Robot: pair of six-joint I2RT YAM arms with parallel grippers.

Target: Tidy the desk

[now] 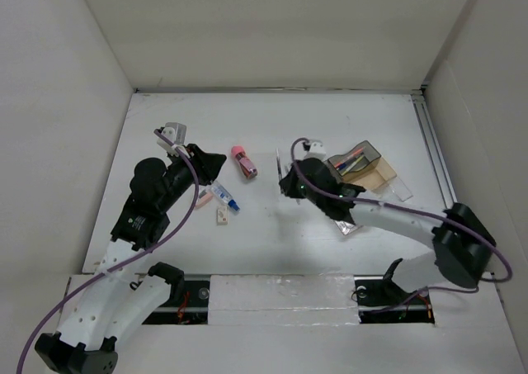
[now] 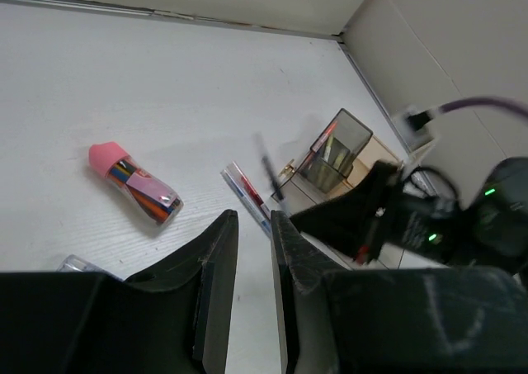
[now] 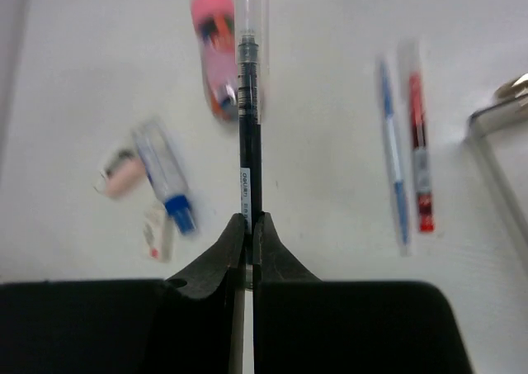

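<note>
Right gripper (image 3: pixel 251 223) pinched on pen (image 3: pixel 250 134), seemingly near 1 end, left gripper (image 2: pixel 252 229) narrow, empty; long overhang could pivot, slip, or clip organizer (image 1: pixel 367 155) rim.

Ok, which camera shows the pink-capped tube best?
Left wrist: the pink-capped tube lies sharp and whole, coloured contents visible. The top view shows it small; the right wrist view shows it blurred beside the pen in the right gripper.

The left robot arm (image 1: pixel 115 301) and right robot arm (image 1: pixel 396 219) each have a long white piece and chunky black joints. A thin purple cable (image 1: pixel 169 235) runs along each.
</note>
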